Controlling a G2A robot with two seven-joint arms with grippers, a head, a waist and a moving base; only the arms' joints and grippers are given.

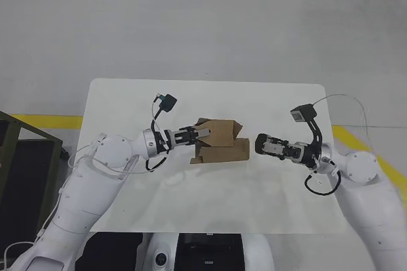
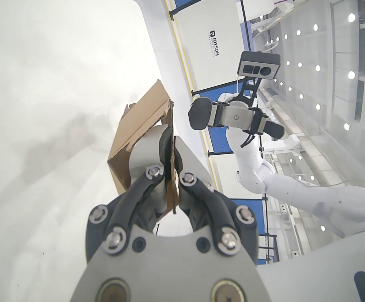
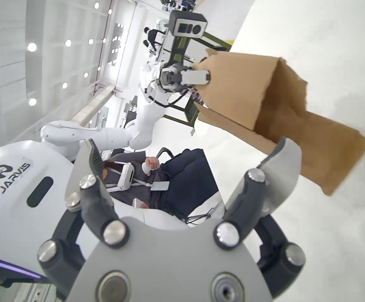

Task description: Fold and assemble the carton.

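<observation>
Over the table (image 1: 190,203), the left gripper (image 1: 195,134) is clamping the half-folded carton (image 1: 220,141) while the right gripper (image 1: 259,144) is hovering beside it, jaws apart; a hard pull could tear the cardboard.

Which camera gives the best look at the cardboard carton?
Right wrist view: the carton looks large, panels and flap clear. Top view shows it whole but small; left wrist view, mainly the edge the left gripper pinches.

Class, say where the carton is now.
In the top view the carton is at the middle of the table, the left gripper shut on its flap, the right gripper near its other end.
</observation>
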